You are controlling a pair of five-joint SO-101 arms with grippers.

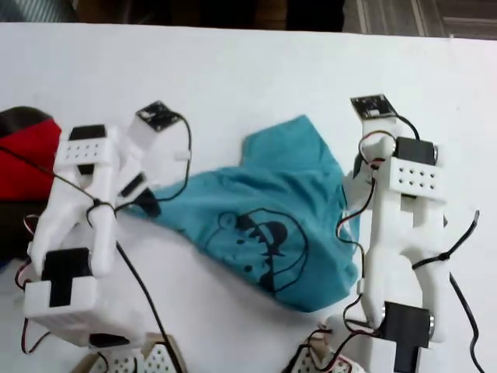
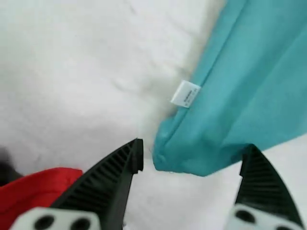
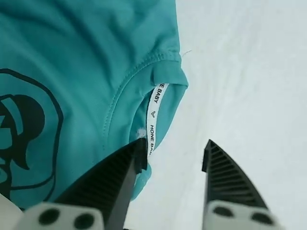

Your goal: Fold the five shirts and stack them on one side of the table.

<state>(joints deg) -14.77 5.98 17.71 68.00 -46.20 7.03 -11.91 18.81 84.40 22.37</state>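
Open and low, the left gripper (image 2: 194,149) straddles a bunched corner of the teal shirt (image 2: 240,86). Its black fingers (image 2: 115,177) stand apart on either side of the hem, likely lined up to pinch that corner. Just beside it, a red shirt (image 2: 33,191) lies at the left edge of the table (image 1: 233,70). Across the cloth, the right gripper (image 3: 175,143) is spread too, one finger over the collar by the neck label (image 3: 154,108), the other over bare table. Both arms lean forward with wrists tipped down, flanking the crumpled, print-up shirt mid-table, probably to pull it flat.
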